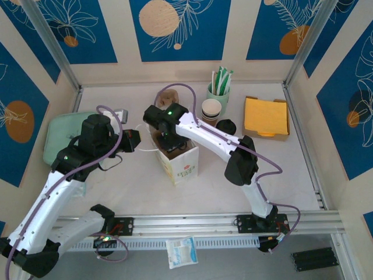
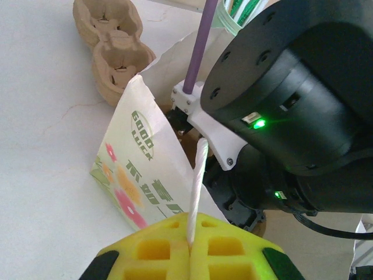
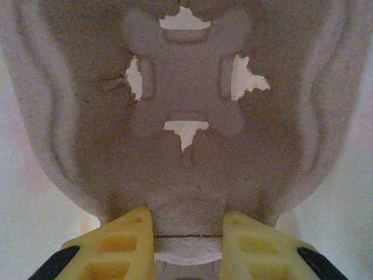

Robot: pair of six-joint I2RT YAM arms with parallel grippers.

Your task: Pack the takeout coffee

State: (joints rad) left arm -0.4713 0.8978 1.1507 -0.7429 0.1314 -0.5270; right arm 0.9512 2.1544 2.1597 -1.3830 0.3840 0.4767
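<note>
1. Takeout coffee [image 1: 226, 126]: black-lidded cup, upright on the bench [image 1: 285, 175], outside the bag. It is just beside the right forearm, just in front of the stack of lidless cups [image 1: 211, 109] and near the napkin box [image 1: 266, 116].
2. Paper bag [image 1: 178, 163]: stands mid-bench with its mouth open upward. Bare bench runs from its front to the near rail and across to the right wall.
3. Left gripper [image 2: 189, 248]: closed tight on the bag's white twisted handle [image 2: 196, 181], at the bag's left edge.
4. Right gripper [image 3: 187, 227]: down in the bag mouth, jaws clamped on the narrow middle of a pulp cup carrier [image 3: 186, 116]. Pale walls stand close on both sides.
5. Second pulp carrier [image 1: 166, 96]: on the bench behind the bag, near the back wall.
6. Green tray [image 1: 58, 137]: at the left edge, partly under the left arm.
</note>
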